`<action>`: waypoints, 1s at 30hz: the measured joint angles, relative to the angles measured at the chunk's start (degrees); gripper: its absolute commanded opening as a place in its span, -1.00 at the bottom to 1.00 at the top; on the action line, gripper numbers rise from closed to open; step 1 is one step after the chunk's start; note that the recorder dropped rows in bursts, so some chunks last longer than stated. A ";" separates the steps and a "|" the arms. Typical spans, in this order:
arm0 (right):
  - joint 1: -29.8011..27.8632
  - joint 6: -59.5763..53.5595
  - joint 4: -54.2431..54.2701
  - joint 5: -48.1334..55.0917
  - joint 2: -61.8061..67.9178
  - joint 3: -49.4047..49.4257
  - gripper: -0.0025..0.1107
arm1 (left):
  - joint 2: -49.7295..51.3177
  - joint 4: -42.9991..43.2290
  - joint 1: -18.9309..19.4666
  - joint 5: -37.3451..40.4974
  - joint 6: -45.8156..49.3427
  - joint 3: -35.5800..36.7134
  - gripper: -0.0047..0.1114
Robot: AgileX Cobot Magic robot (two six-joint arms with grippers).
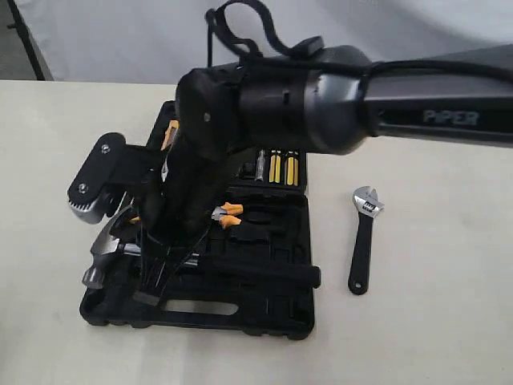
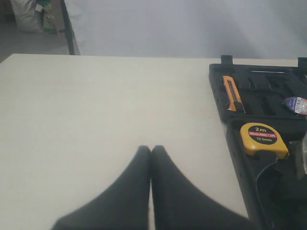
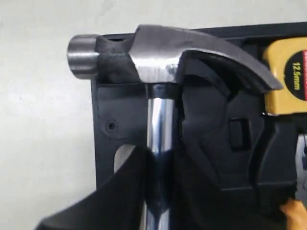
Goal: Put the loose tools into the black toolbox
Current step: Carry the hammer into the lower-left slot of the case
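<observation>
**Hammer clamped over the box, wrench out on the table**

The black box (image 1: 268, 321) is seen lying open on the pale table (image 2: 96, 120). In its moulded plastic tray a yellow tape measure (image 2: 263, 138), an orange knife (image 2: 232, 93), yellow-handled screwdrivers (image 1: 282, 168) and orange-gripped pliers (image 1: 227, 215) are held. The tape roll (image 2: 296, 104), with its blue-red label, is seen in a recess of the tray, partly cut off by the edge of the left wrist view.

In the exterior view the hammer (image 3: 158, 57) is laid along the box's 6 o'clock side, its polished steel head at the 8 o'clock corner over a shaped recess. Whether it is fully seated cannot be told. Its round, shiny shaft is pinched between the fingers of the right gripper (image 3: 159, 167).

The left gripper (image 2: 150, 151) is held above bare table, its matte black fingers pressed together on nothing.

The wrench (image 1: 362, 241), silver-jawed and black-handled, is left on the table at 3 o'clock of the box, apart from it.
</observation>
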 measured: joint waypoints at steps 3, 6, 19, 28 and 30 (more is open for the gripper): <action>0.52 -3.43 0.14 0.09 3.04 -2.23 -0.96 | 0.00 0.00 0.00 0.00 0.00 0.00 -0.89; 0.51 -5.63 0.14 0.09 5.24 -3.22 -0.96 | 0.00 0.00 0.00 0.00 0.00 0.00 -0.89; 0.51 -5.63 0.18 -2.09 8.69 -3.71 -0.96 | 0.00 0.00 0.00 0.00 0.00 0.00 -0.89; 0.51 -4.00 -1.26 -2.85 8.69 -3.71 -0.71 | 0.00 0.00 0.00 0.00 0.00 0.00 -0.89; 0.51 -2.58 -3.38 -2.73 8.69 -3.71 -0.38 | 0.00 0.00 0.00 0.00 0.00 0.00 -0.89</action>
